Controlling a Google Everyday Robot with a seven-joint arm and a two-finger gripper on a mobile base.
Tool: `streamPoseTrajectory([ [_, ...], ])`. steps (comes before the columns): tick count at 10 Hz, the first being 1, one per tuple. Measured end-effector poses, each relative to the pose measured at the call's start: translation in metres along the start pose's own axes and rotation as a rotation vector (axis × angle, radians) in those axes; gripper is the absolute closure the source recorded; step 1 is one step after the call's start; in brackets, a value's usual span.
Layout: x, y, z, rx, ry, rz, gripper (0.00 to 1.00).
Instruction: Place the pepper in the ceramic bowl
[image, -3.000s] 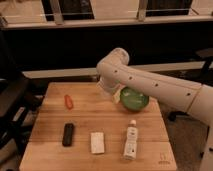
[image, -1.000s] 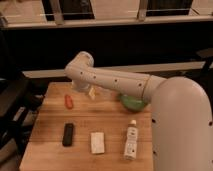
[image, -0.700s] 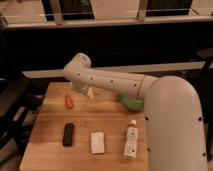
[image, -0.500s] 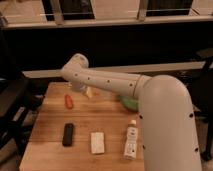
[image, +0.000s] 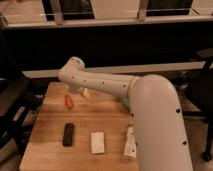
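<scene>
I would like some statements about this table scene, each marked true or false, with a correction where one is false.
1. The pepper lies on the wooden table, outside the ceramic bowl. True.
2. The gripper hangs over the white packet. False: it is at the table's far left part, close above the pepper.
3. The black block lies left of the white packet. True.
4. The ceramic bowl is in full view. False: the arm hides most of it.

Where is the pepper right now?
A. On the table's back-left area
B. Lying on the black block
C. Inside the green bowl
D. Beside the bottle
A: the pepper lies on the bare wood of the table at back left, with the gripper just above and behind it.
</scene>
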Motion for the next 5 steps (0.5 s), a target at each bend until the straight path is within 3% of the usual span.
streamPoseTrajectory([
  [5, 0.0, -0.006, 0.024, 0.006, 0.005, -0.041, 0.2],
])
